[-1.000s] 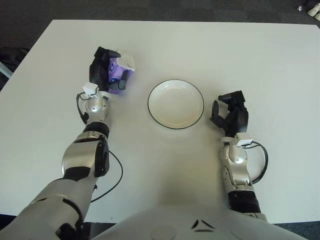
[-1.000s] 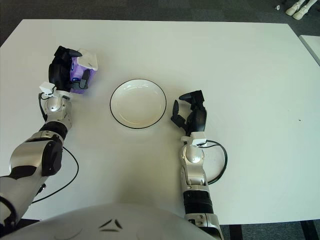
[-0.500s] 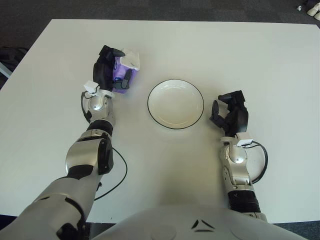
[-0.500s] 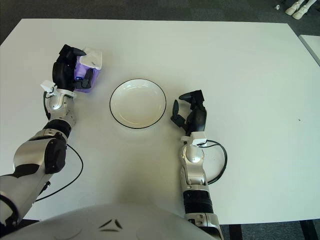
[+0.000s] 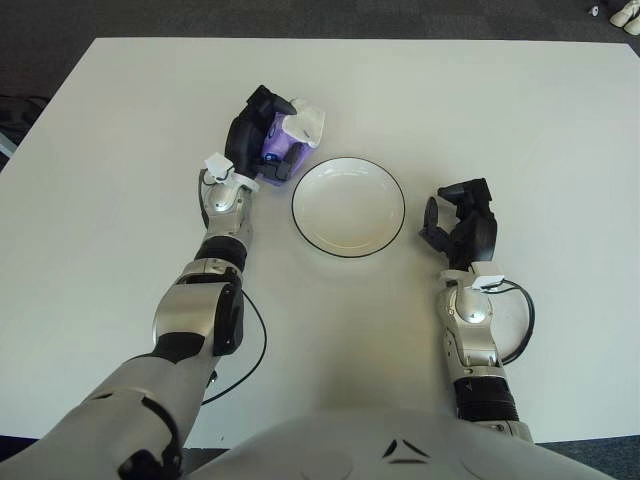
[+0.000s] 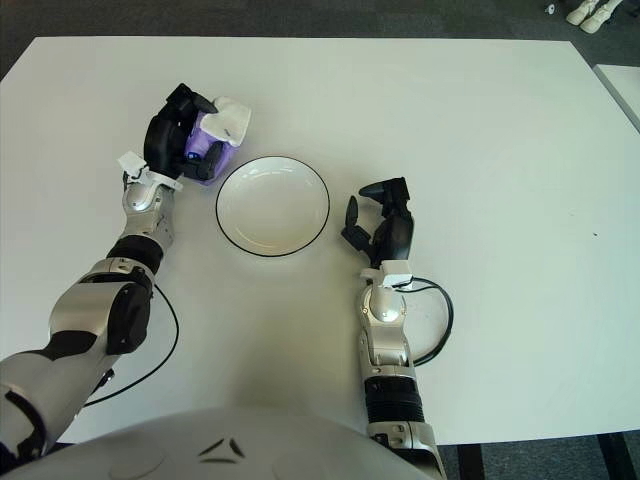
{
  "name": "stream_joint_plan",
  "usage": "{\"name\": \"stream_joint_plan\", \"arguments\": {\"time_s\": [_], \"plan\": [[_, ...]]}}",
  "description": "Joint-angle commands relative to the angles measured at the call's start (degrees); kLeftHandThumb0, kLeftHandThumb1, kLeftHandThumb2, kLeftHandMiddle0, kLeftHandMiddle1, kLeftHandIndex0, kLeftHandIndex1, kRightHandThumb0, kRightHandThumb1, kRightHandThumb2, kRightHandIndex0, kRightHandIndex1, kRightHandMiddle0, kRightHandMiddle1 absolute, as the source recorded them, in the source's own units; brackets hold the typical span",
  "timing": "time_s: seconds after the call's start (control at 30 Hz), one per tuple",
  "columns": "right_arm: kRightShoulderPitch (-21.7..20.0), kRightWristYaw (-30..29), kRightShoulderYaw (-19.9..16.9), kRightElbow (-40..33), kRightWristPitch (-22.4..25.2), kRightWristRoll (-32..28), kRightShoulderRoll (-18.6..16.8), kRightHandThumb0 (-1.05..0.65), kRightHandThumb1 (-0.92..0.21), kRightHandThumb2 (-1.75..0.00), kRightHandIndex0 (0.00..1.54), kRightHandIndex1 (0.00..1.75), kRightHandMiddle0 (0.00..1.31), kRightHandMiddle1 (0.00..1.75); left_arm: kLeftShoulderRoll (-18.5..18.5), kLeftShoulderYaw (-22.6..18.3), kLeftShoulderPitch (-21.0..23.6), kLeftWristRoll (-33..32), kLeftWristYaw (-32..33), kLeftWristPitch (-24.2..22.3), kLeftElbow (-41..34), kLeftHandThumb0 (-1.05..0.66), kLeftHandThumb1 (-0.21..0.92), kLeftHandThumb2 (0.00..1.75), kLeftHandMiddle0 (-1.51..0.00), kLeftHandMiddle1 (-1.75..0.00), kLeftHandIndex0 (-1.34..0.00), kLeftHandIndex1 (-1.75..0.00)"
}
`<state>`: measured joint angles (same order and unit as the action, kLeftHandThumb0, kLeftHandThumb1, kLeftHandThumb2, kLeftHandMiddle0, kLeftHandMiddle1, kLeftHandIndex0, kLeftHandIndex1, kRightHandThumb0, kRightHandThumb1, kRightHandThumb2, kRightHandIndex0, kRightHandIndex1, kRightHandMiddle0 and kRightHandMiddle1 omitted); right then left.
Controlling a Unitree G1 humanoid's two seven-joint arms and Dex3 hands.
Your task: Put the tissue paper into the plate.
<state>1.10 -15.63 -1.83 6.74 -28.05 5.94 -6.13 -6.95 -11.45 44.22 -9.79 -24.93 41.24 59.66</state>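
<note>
Tissue paper [image 5: 290, 140] gripped in left hand [image 5: 262, 138] beside plate [image 5: 349, 242].

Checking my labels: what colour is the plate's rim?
Black, around a white plate; clearest in the left eye view.

A large white table [image 5: 560, 130] fills most of the view. Around its far and side edges lies a dark grey carpeted floor [image 5: 300, 15]. At the top right corner, on that floor, stand pale feet [image 6: 580, 12] of some object, too cut off to identify.
</note>
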Motion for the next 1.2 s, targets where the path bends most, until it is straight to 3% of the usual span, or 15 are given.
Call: {"name": "stream_joint_plan", "arguments": {"time_s": [0.0, 0.2, 0.53, 0.77, 1.17], "plan": [[2.7, -0.3, -0.2, 4.4, 0.8, 0.9, 0.0, -0.41, -0.54, -1.04, 0.67, 1.41, 0.43, 1.75, -1.4, 1.2, -1.6, 1.7, -0.7, 1.3, -0.4, -0.55, 0.12, 1.56, -1.36, -1.75, -0.77, -1.75], [2.6, -0.3, -0.1, 4.7, 0.4, 1.0, 0.1, -0.41, -0.54, -1.05, 0.68, 1.41, 0.44, 1.75, -2.1, 4.9, -2.0, 8.1, 4.7, 3.4, -4.2, -0.55, 0.12, 1.56, -1.38, -1.75, -0.77, -1.75], [2.4, -0.2, 0.1, 4.4, 1.2, 1.2, 0.3, -0.41, -0.54, -1.05, 0.68, 1.41, 0.44, 1.75, -3.3, 10.1, -5.9, 13.8, 6.9, -2.8, -18.7, -0.57, 0.1, 1.59, -1.4, -1.75, -0.79, -1.75], [2.5, -0.4, 0.1, 4.1, 1.6, 1.4, 0.3, -0.41, -0.56, -1.02, 0.66, 1.4, 0.42, 1.75, -4.1, 12.1, -6.7, 15.6, 6.9, -3.7, -22.3, -0.56, 0.11, 1.58, -1.41, -1.75, -0.78, -1.75], [2.5, -0.1, 0.1, 5.1, -0.5, 1.1, 0.5, -0.4, -0.58, -0.99, 0.64, 1.41, 0.4, 1.75, -4.6, 16.5, -5.2, 20.0, 8.5, 5.1, -19.7, -0.57, 0.09, 1.6, -1.42, -1.75, -0.8, -1.75]]}}
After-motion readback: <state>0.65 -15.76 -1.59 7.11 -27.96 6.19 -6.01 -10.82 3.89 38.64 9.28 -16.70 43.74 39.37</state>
